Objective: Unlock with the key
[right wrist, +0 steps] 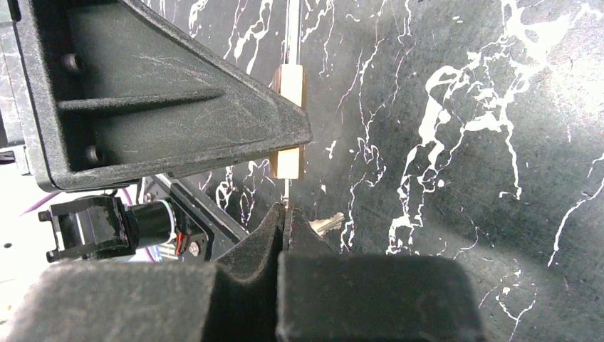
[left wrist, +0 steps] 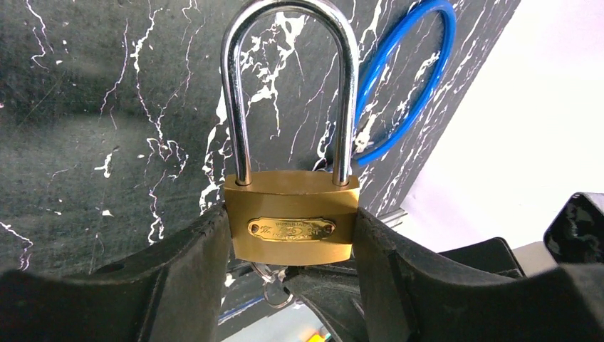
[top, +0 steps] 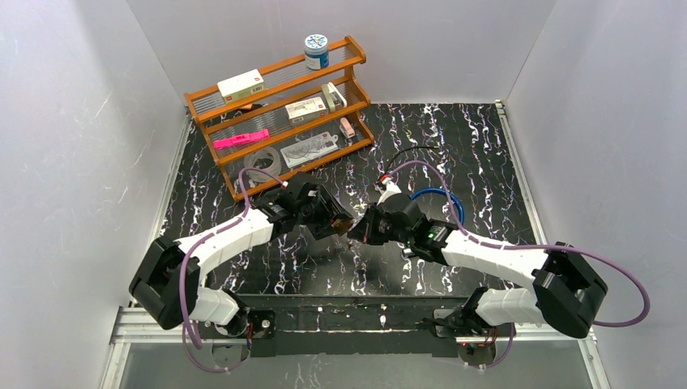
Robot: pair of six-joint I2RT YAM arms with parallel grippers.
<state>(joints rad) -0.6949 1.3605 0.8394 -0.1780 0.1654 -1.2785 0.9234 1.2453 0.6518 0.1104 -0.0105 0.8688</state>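
Starting from the left side of the top view, a wooden shelf (top: 279, 113) with small boxes stands at the back of the dark marbled table (top: 486, 154), and it takes no part in the work. The left gripper (top: 330, 215) is held over the middle of the table and is clamped on the padlock (left wrist: 292, 206), with its two fingers (left wrist: 192, 271) pressing the narrow sides of the brass body. The steel bow (left wrist: 288, 78) of the padlock points away from the gripper. Both of its legs sit down inside the body, so I judge that the lock is not open yet. Directly to the right, the right gripper (right wrist: 285, 221) meets the padlock from the bottom side. Its jaws are pressed together on the head of the key (right wrist: 286, 199), and the thin blade goes straight up to the underside of the brass body. How deep the blade sits in the keyhole I cannot tell, because the view is edge-on. A second key (right wrist: 329, 224) hangs loose just beside the fingers. Further right a blue cable loop (top: 441, 203) lies flat on the table, apart from both grippers. So picking up and lining up are done. What is left, in my judgement, is to push the key fully in, turn it, and let the bow spring out.
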